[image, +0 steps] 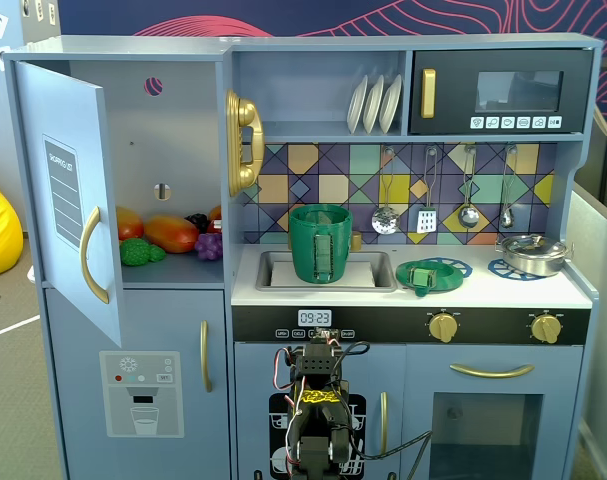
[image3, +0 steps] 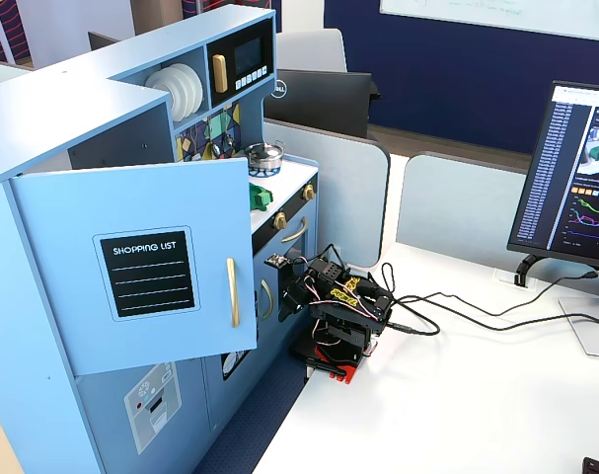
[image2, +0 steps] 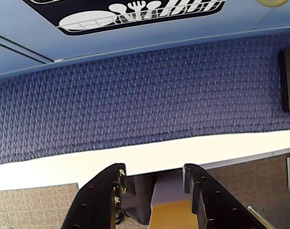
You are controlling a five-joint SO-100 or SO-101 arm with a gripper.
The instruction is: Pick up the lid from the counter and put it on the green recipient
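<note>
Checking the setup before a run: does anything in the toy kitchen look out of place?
Little stands out. The fridge door hangs wide open, and the green pot stands in the sink rather than on a burner. The lid lies flat on the counter.

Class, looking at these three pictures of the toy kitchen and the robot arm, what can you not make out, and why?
- Green pot: in the other fixed view, hidden behind the open door.
- Lid: only a sliver there.
- Gripper: fingertips visible only in the wrist view; folded away in both fixed views.
- Pot's inside: hidden by its wall.

pot [image: 320, 243] in sink [image: 273, 272] | lid [image: 421, 276] on counter [image: 503, 291], right of pot
</note>
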